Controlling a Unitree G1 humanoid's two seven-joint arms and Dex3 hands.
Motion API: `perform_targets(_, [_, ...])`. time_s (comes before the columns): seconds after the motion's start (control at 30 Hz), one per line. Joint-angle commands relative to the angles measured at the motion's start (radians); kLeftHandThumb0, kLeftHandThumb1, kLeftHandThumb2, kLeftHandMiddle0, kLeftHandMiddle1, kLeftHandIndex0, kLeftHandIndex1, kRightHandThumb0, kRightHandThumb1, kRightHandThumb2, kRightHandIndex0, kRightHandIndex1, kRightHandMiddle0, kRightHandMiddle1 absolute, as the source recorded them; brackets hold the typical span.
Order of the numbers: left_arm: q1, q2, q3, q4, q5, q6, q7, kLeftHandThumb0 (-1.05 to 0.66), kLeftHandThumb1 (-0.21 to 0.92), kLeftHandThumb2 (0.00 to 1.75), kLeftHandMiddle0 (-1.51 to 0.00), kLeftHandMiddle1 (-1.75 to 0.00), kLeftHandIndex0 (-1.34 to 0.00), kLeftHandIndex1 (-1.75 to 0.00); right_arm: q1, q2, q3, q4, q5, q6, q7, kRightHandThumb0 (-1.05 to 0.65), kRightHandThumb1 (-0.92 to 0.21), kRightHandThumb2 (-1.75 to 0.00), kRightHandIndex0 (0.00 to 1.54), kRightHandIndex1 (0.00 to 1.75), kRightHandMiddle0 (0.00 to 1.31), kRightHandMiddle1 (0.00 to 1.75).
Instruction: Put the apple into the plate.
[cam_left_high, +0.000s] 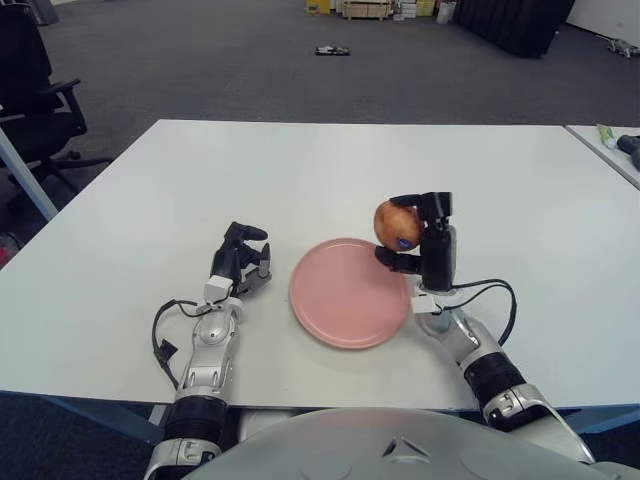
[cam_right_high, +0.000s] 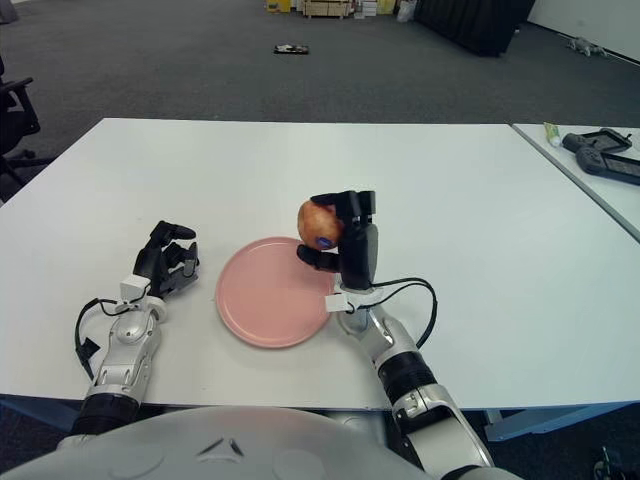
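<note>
My right hand (cam_left_high: 415, 235) has its fingers curled around the apple (cam_left_high: 397, 222) — it is held in the air over the right edge of the pink plate (cam_left_high: 349, 292), not touching it. The plate lies flat on the white bench (cam_left_high: 320, 170) with nothing in it. My left hand (cam_left_high: 240, 262) shows just left of the plate, fingers curled and gripping nothing.

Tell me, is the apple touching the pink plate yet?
Apart. In the left eye view, the right hand holds the apple raised above the plate's right rim.
</note>
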Motion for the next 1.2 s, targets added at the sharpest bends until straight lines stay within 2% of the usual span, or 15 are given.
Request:
perform_targets(0.0, [-0.003, 0.002, -0.001, 0.027, 0.003, 0.021, -0.001, -0.40, 0.58, 0.99, -0.59, -1.75, -0.41, -1.75, -0.007, -0.006, 0.016, -0.036, 0.012, -0.018, 0.065, 0.00, -0.01, -1.65, 0.87, 1.67, 0.61, 1.75])
perform_targets(0.37, [-0.002, 0.001, 0.000, 0.024, 0.008, 0.034, 0.006, -0.40, 0.57, 1.00, -0.61, -1.75, -0.41, -1.75, 0.004, -0.025, 0.050, -0.061, 0.090, -0.062, 0.297, 0.00, 0.00, -1.65, 0.88, 1.65, 0.61, 1.75])
perform_targets(0.57, [-0.003, 0.003, 0.000, 0.027, 0.003, 0.036, -0.001, -0.40, 0.57, 1.01, -0.61, -1.75, -0.42, -1.75, 0.020, -0.040, 0.053, -0.106, 0.075, -0.013, 0.401, 0.00, 0.00, -1.64, 0.89, 1.63, 0.61, 1.75])
perform_targets(0.8, [-0.003, 0.002, 0.002, 0.020, 0.000, 0.056, 0.000, -0.40, 0.57, 1.00, -0.60, -1.75, -0.41, -1.75, 0.045, -0.082, 0.063, -0.206, 0.095, 0.096, 0.605, 0.00, -0.01, -1.64, 0.88, 1.65, 0.60, 1.75])
perform_targets(1.03, [-0.007, 0.002, 0.004, 0.030, 0.003, 0.050, 0.005, -0.40, 0.58, 0.99, -0.58, -1.75, -0.41, -1.75, 0.075, -0.101, 0.055, -0.297, 0.118, 0.205, 0.754, 0.00, -0.03, -1.63, 0.86, 1.67, 0.59, 1.75])
perform_targets(1.1, [-0.008, 0.003, 0.005, 0.033, 0.004, 0.045, 0.005, -0.40, 0.58, 0.99, -0.59, -1.75, -0.40, -1.75, 0.083, -0.107, 0.052, -0.321, 0.111, 0.234, 0.779, 0.00, 0.01, -1.69, 0.88, 1.71, 0.62, 1.75])
perform_targets(1.17, [-0.008, 0.004, 0.004, 0.033, 0.004, 0.044, 0.003, -0.40, 0.58, 0.99, -0.61, -1.75, -0.41, -1.75, 0.090, -0.111, 0.050, -0.337, 0.107, 0.252, 0.792, -0.01, 0.00, -1.62, 0.86, 1.73, 0.71, 1.58])
